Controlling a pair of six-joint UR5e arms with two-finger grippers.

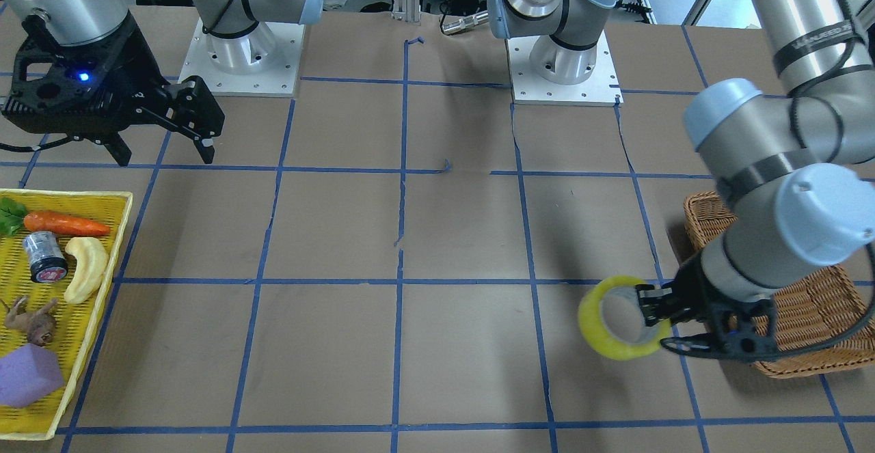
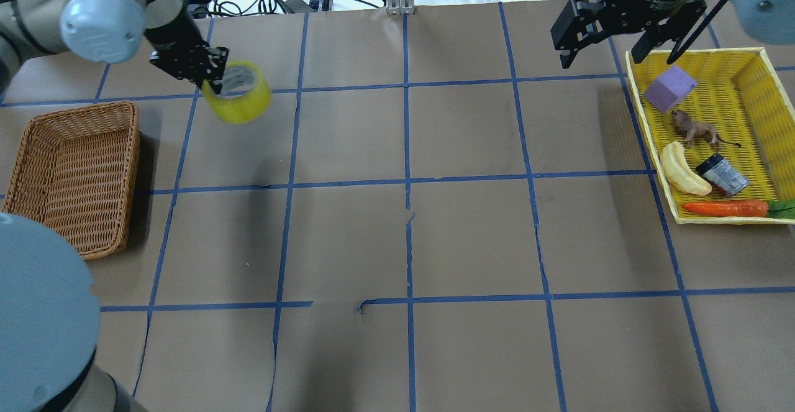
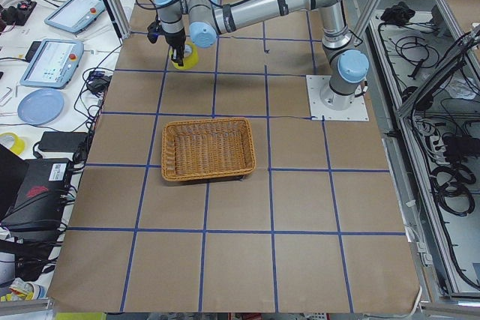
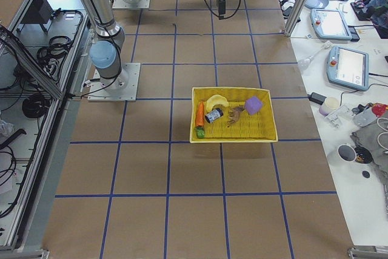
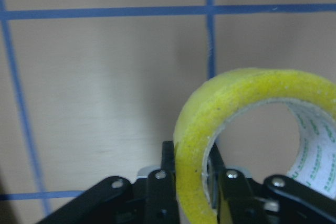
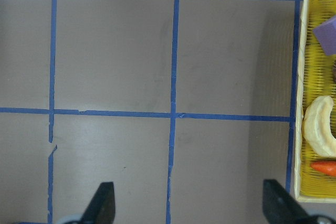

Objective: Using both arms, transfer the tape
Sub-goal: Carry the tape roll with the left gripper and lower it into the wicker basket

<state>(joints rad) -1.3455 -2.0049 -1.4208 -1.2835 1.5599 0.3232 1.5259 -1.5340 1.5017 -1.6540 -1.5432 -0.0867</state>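
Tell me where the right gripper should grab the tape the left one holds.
Likely the free wall of the tape, opposite where the left gripper pinches it. That side faces across the table and the core is open, so the right gripper, jaws open, can come from its own side, one jaw inside the core, one outside.

We see a matt brown paper tabletop (image 2: 348,238). The tape (image 2: 242,98) looks like glossy, translucent yellow plastic. At nine o'clock is a rough woven wicker basket (image 2: 74,176); at three o'clock, a yellow plastic mesh tray (image 2: 761,82). The left hand (image 2: 214,79) is matt black.
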